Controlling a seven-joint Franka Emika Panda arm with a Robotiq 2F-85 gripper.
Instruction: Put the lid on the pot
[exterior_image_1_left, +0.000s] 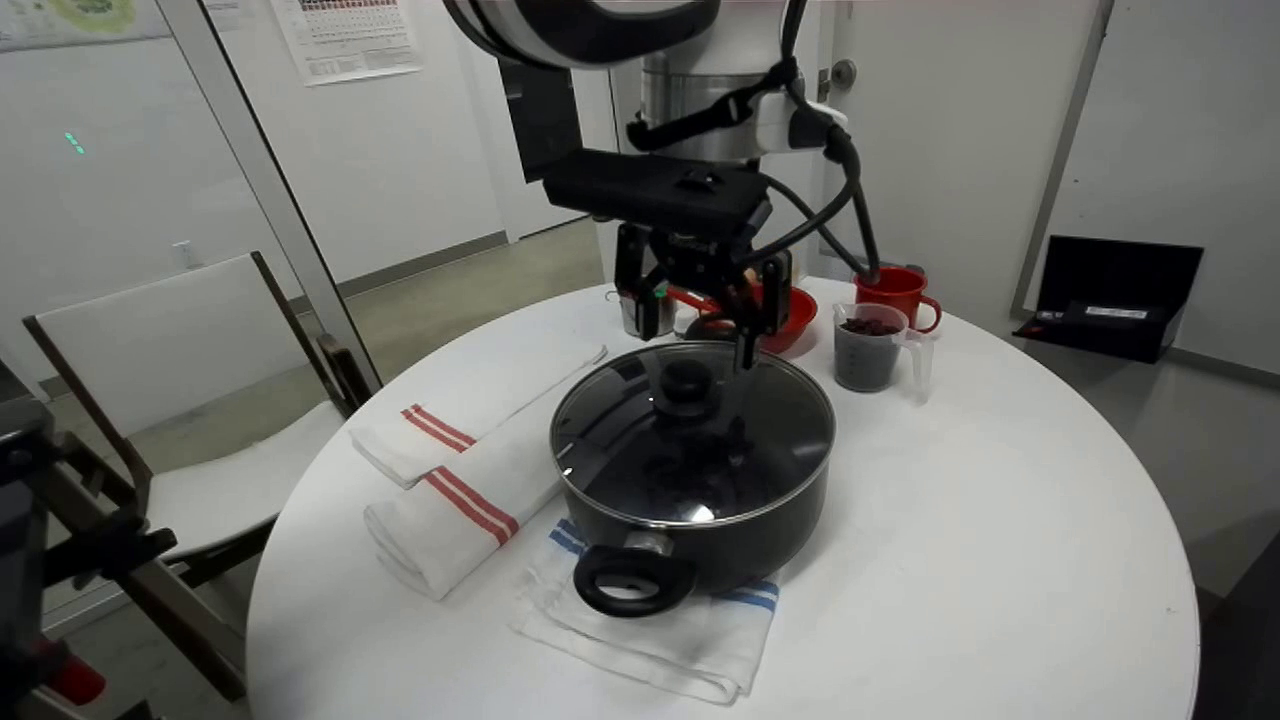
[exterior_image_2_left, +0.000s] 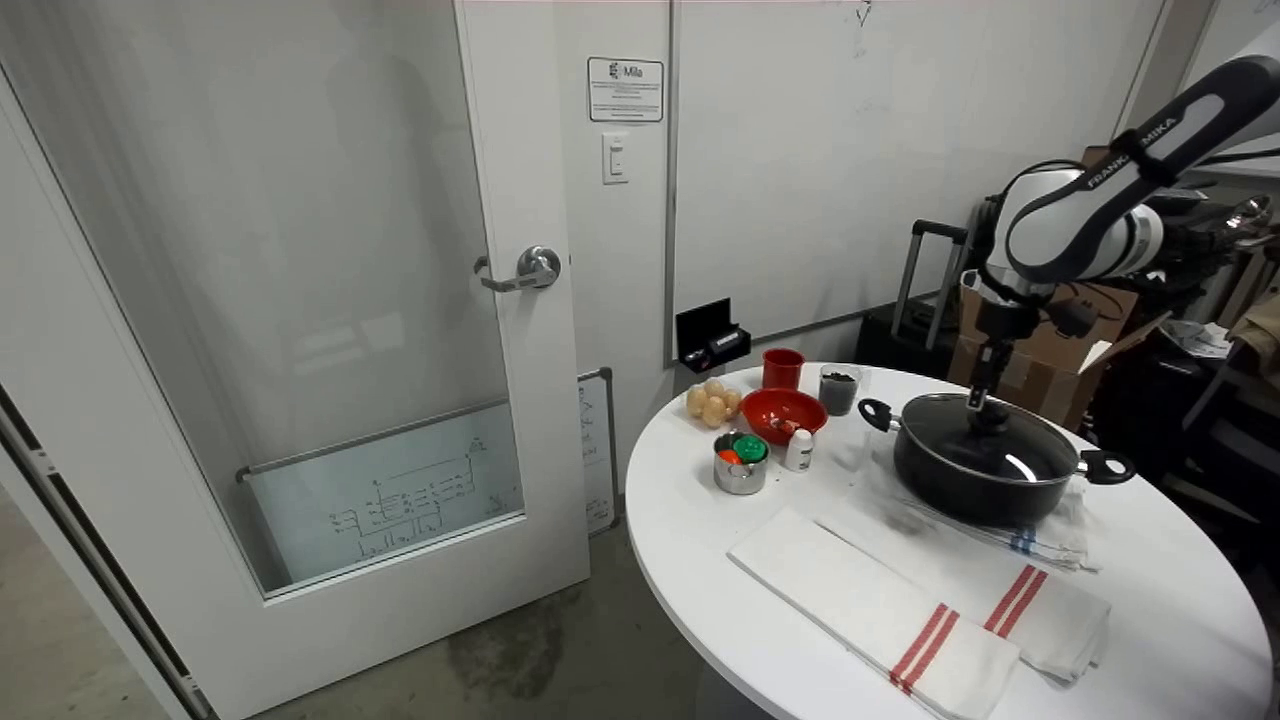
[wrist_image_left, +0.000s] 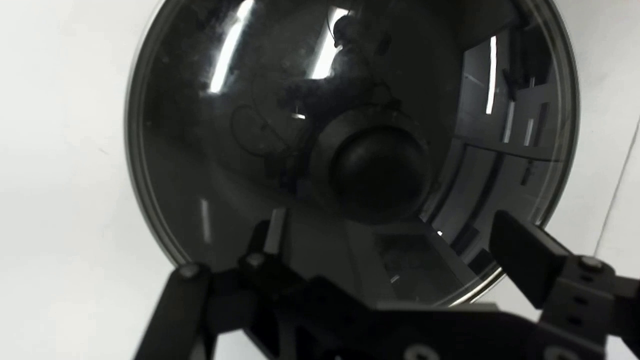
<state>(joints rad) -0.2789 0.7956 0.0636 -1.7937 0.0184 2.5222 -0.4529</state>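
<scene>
While fingers (wrist_image_left: 525, 257) gape | glossy round glass lid (exterior_image_1_left: 685, 455) — on black pot (exterior_image_1_left: 750, 548)

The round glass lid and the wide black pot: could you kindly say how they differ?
The metal-rimmed glass lid is glossy, while the wide black pot looks duller. The lid has one black knob at its centre; the pot, black loop handles at its sides. The lid lies atop the pot; the pot stands at least partly on a folded white, blue-striped cloth. Both are round and about equally wide.
</scene>
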